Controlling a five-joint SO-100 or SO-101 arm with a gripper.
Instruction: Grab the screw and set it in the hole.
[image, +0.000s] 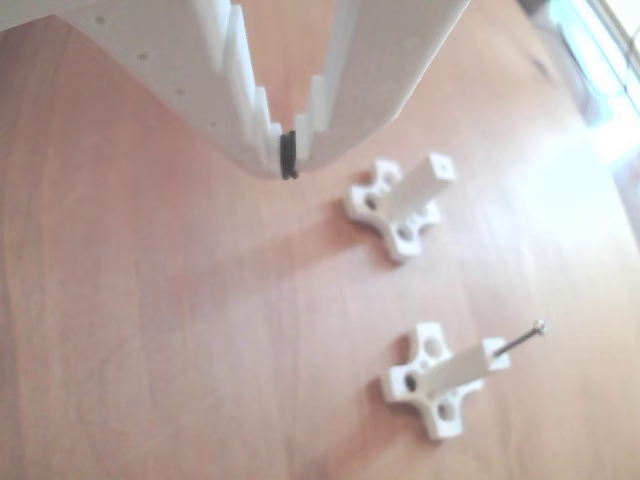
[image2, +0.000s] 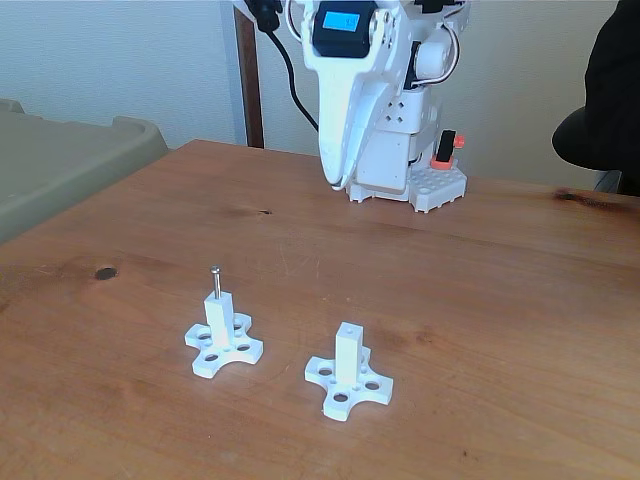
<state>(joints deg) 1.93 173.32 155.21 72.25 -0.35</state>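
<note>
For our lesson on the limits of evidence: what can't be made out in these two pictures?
- How deep the screw sits: the post hides its lower shaft.
- Most of the gripper: cut off by the other view's top edge.
- The empty post's hole: tiny in the fixed view.

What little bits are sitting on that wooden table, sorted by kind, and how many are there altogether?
White plastic posts with cross-shaped bases: 2, one with the screw in it and one empty
Metal screws: 1, the screw standing upright in the left post's top in the fixed view
Total: 3
The pincer hangs shut behind them, holding nothing.
</note>
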